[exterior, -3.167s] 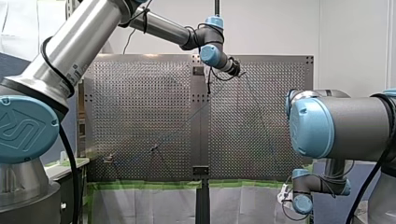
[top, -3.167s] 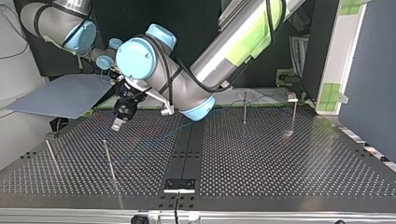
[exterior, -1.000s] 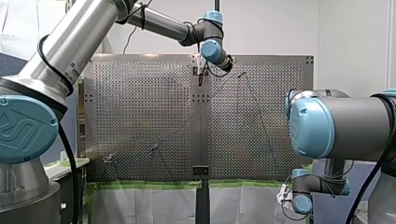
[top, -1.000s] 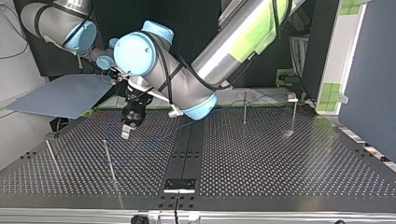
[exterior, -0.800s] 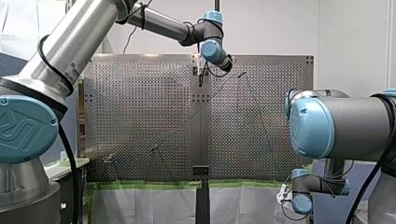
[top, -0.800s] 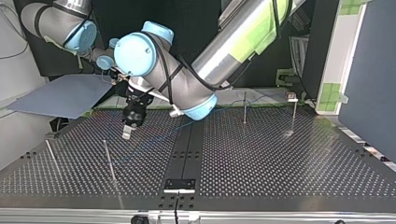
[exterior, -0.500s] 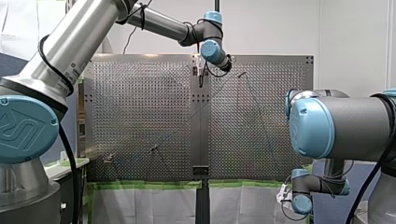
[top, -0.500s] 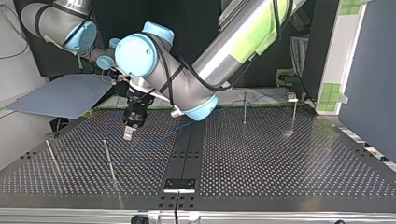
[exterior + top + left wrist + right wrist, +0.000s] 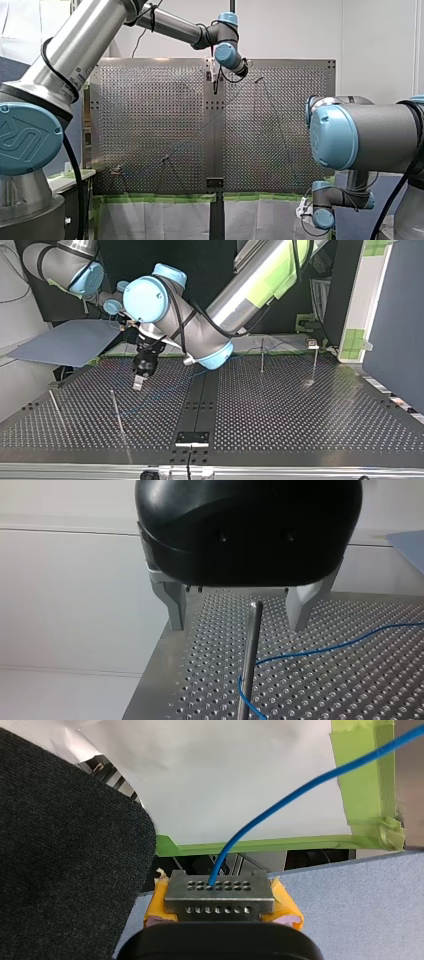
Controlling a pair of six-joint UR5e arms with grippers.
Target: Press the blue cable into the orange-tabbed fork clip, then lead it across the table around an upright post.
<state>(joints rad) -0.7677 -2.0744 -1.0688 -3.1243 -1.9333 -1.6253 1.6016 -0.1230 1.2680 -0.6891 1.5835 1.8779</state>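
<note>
Thin blue cable (image 9: 320,651) — bends at post (image 9: 250,660).

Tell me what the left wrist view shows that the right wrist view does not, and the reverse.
Only the left wrist view: the open left end effector, the post ahead of it, the table. Only the right wrist view: the right end effector with yellow pads, holding a metal block that the cable comes out of, and green tape. Both: the blue cable.

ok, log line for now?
left gripper: open, post ahead | blue cable: bends round post | right gripper: holding metal block on blue cable
</note>
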